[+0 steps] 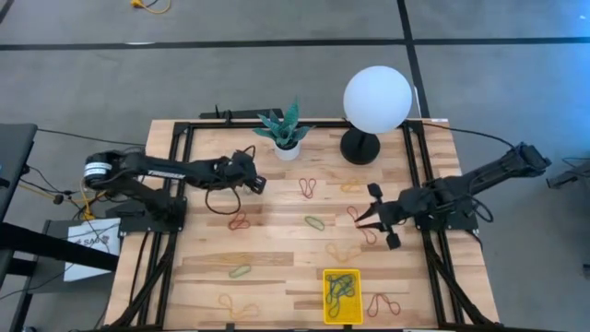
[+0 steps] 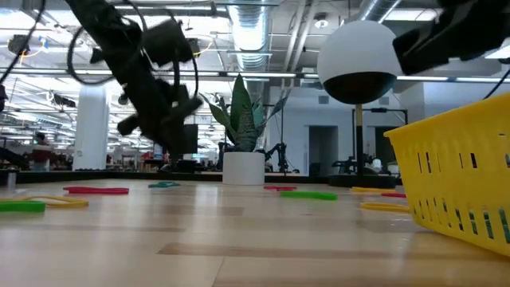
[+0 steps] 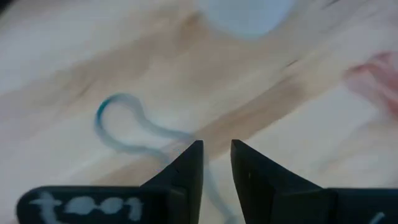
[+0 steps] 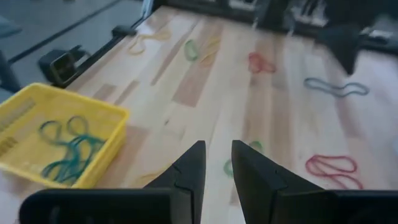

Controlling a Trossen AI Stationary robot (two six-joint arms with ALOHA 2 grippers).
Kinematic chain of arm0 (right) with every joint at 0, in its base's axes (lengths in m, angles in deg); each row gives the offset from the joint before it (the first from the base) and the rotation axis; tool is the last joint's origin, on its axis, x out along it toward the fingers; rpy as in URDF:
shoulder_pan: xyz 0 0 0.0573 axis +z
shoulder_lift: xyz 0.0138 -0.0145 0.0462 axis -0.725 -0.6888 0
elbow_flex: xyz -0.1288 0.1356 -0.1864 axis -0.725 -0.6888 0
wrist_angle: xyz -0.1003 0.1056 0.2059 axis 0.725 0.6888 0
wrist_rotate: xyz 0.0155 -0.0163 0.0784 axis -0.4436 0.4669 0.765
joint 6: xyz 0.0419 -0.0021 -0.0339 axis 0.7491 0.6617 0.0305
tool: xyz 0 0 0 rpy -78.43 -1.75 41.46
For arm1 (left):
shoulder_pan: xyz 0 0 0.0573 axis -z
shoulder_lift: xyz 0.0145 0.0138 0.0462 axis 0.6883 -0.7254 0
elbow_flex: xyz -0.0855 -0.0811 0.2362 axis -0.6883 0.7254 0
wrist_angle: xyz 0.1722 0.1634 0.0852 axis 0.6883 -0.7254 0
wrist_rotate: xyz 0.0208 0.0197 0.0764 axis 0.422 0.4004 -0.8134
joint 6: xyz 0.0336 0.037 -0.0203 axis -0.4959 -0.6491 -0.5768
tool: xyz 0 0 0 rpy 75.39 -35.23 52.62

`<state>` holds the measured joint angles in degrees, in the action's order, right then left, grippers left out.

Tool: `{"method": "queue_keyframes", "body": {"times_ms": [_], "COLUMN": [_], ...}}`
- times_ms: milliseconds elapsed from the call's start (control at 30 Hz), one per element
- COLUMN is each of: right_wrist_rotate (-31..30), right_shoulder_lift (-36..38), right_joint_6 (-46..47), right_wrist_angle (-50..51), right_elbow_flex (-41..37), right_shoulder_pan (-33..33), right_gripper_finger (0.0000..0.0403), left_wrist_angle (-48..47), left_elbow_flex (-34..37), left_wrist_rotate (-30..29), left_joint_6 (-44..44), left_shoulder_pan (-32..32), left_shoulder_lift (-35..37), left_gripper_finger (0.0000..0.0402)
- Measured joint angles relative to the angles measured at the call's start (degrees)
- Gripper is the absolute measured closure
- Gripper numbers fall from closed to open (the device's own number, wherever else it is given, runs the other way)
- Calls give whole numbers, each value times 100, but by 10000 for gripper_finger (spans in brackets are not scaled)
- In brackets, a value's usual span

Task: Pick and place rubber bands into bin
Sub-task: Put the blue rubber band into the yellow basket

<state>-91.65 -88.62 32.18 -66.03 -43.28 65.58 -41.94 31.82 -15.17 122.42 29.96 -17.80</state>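
Rubber bands lie flat and scattered on the wooden table: red (image 1: pixel 307 187), green (image 1: pixel 315 222), orange (image 1: pixel 343 251), and another red (image 1: pixel 383 304). The yellow bin (image 1: pixel 325 297) stands near the table's near edge and holds several green and blue bands (image 4: pixel 68 149). My left gripper (image 1: pixel 261 183) is slightly open and hovers above a blue band (image 3: pixel 118 124), which lies on the table (image 2: pixel 163 185). My right gripper (image 1: pixel 358 221) is slightly open too. It hangs over the table's right half, above a red band (image 1: pixel 366 231) and on the far side of the bin (image 4: pixel 37 124).
A white plant pot (image 1: pixel 287 148) and a lamp with a white globe (image 1: pixel 377 99) stand at the table's far edge. Black frame rails run along the left and right sides. More bands lie near the near edge, green (image 1: pixel 240 271) and orange (image 1: pixel 238 307).
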Motion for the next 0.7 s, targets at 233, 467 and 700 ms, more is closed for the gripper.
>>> {"method": "queue_keyframes", "body": {"times_ms": [233, 467, 700], "right_wrist_rotate": [-1, 363, 1437], "right_shoulder_lift": [200, 1237, 2627], "right_joint_6": [-591, -1471, -631], "right_wrist_angle": [-546, -497, -188], "right_elbow_flex": [-250, -257, -413], "right_shoulder_pan": [-538, -1564, -2826], "right_gripper_finger": [331, 331, 331], "left_wrist_angle": [608, 870, 746], "left_elbow_flex": [-4, -17, -15], "left_wrist_rotate": [62, 111, 163], "left_joint_6": [303, 302, 247], "left_shoulder_pan": [-238, -370, -308], "left_shoulder_lift": [-1187, -1295, -1297], "left_gripper_finger": [329, 329, 329]}}
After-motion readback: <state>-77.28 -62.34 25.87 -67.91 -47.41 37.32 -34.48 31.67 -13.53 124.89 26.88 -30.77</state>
